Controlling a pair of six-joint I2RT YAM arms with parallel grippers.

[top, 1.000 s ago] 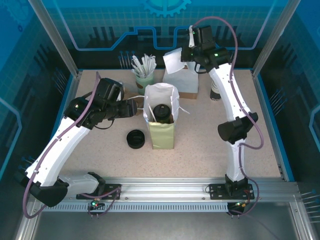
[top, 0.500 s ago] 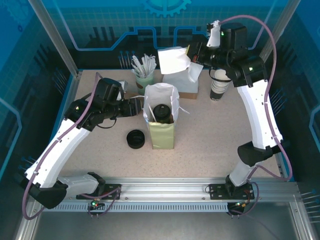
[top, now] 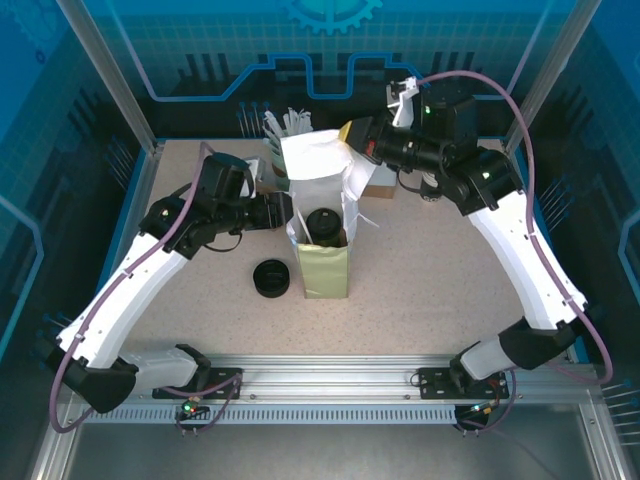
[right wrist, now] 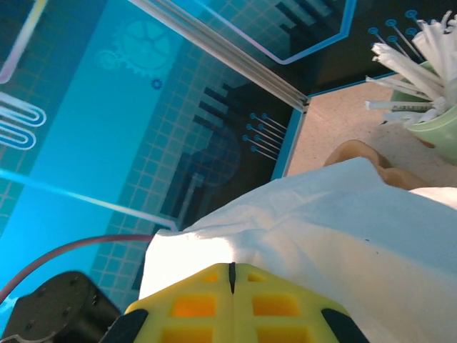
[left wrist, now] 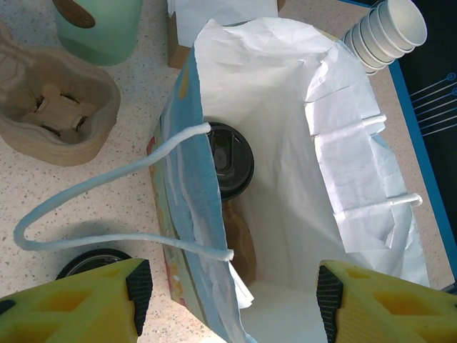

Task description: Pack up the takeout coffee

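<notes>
The takeout coffee (top: 323, 222) stands inside the upright paper bag (top: 322, 262); its black lid (left wrist: 230, 161) shows through the open mouth. My left gripper (top: 285, 211) is open at the bag's left side. In the left wrist view its fingers (left wrist: 136, 289) stand wide apart, one outside the bag's blue wall (left wrist: 187, 214) and one over the white inside. My right gripper (top: 352, 134) hangs above the bag's far rim, shut on a white paper napkin (top: 315, 160). In the right wrist view the napkin (right wrist: 321, 229) spreads out from the closed gripper (right wrist: 230, 268).
A low black stack of lids (top: 271, 277) lies left of the bag. Behind the bag stand a green cup of stir sticks (right wrist: 421, 78), a cardboard cup carrier (left wrist: 57, 121) and a brown napkin box (top: 382, 180). Stacked white cups (left wrist: 389, 28) stand at the far right.
The right arm has swung left, carrying the white napkin from above the brown box to over the bag's mouth. The left arm and the bag have barely moved.
</notes>
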